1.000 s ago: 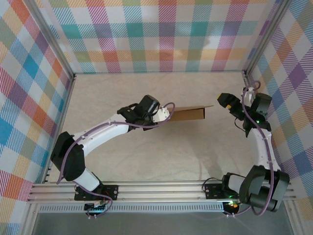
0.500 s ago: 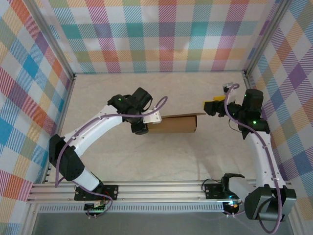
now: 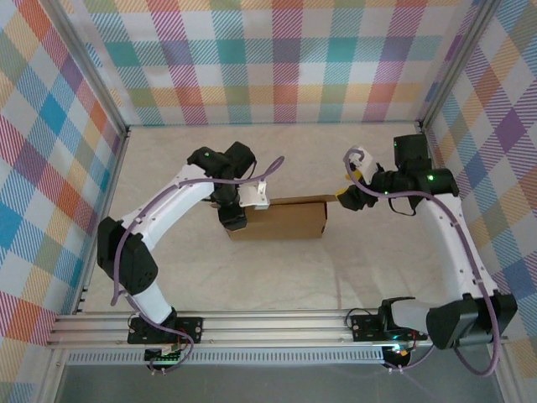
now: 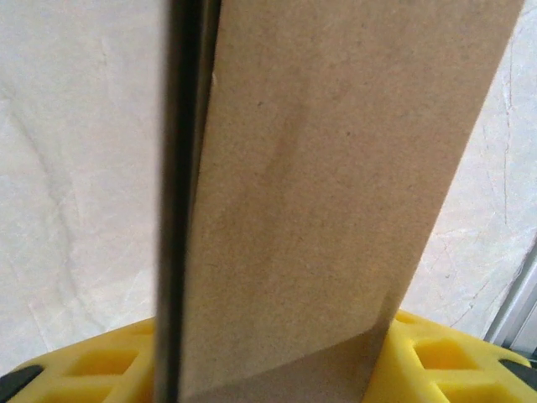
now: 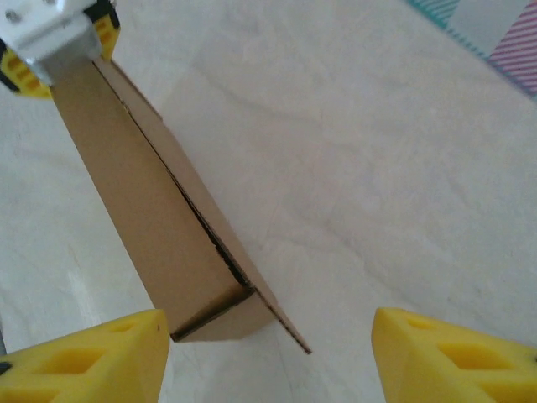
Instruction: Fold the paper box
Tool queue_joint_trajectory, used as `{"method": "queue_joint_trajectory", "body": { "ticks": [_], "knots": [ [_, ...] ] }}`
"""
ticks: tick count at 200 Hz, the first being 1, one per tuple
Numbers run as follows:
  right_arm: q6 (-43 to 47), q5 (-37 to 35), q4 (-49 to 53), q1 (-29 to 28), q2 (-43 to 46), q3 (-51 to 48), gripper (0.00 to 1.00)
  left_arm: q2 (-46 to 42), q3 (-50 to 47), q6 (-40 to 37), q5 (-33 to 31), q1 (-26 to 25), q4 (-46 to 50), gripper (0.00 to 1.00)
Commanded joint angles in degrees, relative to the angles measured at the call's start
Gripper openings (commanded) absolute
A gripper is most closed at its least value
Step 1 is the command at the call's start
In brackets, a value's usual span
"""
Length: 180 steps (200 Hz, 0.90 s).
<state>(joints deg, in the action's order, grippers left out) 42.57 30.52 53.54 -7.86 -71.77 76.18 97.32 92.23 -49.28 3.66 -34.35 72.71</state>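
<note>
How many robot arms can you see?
2. The left arm is on the left, its left tool gripping the paper box. The right arm is on the right, its right tool open at the box's other end.

The plain brown paper box, folded narrow, is held up off the table by the left gripper.

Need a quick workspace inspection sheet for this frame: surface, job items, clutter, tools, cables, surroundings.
Surface: pale table, faint creases, no spills seen.
Job's things: the paper box, plain brown cardboard, held lengthwise left to right over mid-table, off the surface.
Clutter: nothing seen.
Grippers: left tool shut on the box's left end; right tool open, just off the box's right end, not touching.
Cables: purple cables run along both arms, clear of the box.
Surroundings: plaid walls on three sides; aluminium rail at the near edge.
</note>
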Motion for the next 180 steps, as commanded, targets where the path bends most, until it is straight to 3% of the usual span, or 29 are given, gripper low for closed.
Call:
{"method": "queue_joint_trajectory", "body": {
  "ticks": [1, 82, 126, 151, 180],
  "knots": [
    [6.4, -2.6, 6.4, -1.4, -1.8, 2.7, 0.62, 0.5, 1.6, -2.1, 2.3, 0.4, 2.7, 0.38],
    [9.6, -1.5, 12.8, -3.0, -14.0, 8.1, 0.58, 0.3, -1.9, -2.7, 0.8, 0.6, 0.5, 0.37],
    [9.8, -2.2, 14.8, -3.4, -16.4, 8.9, 0.49, 1.9, -1.3, -2.4, 1.2, 0.7, 0.4, 0.37],
    [10.1, -1.4, 15.1, -3.7, -17.3, 9.2, 0.39, 2.3, -1.1, -2.5, 1.1, 0.7, 0.2, 0.38],
    [10.8, -1.1, 15.8, -3.7, -18.1, 9.4, 0.38, 2.9, -1.0, -2.4, 1.4, 0.7, 0.0, 0.38]
  ]
}}
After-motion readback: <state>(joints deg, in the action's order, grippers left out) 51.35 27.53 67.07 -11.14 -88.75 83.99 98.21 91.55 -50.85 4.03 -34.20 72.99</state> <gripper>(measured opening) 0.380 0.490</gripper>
